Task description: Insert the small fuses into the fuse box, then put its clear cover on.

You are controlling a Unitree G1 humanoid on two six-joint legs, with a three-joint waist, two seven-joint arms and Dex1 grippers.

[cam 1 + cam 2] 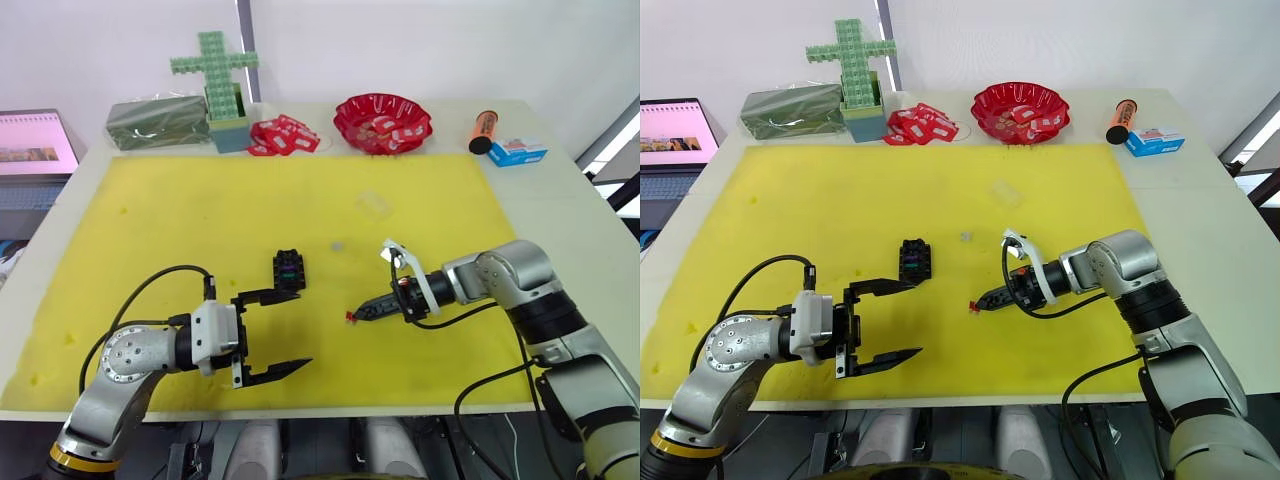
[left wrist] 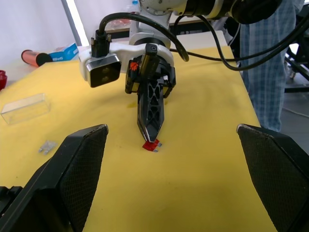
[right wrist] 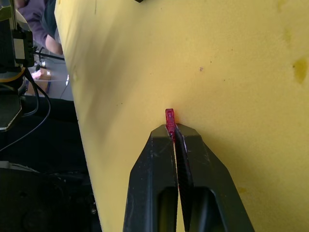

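Right gripper (image 1: pixel 362 314) pinches the red fuse (image 3: pixel 169 116) at its fingertips, right of the fuse box (image 1: pixel 288 268).

A red fuse (image 3: pixel 169 116) sat pinched above the yellow mat. The black fuse box (image 1: pixel 288 269) stood nearby, the clear cover (image 1: pixel 373 204) farther back.

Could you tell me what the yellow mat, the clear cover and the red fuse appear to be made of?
The yellow mat looks like soft matte foam: it shows small dents and stains. The clear cover seems to be hard, glossy transparent plastic, with bright edges and the mat showing through. The red fuse, pinched between the right gripper's fingers, looks like translucent red plastic; metal blades cannot be confirmed.
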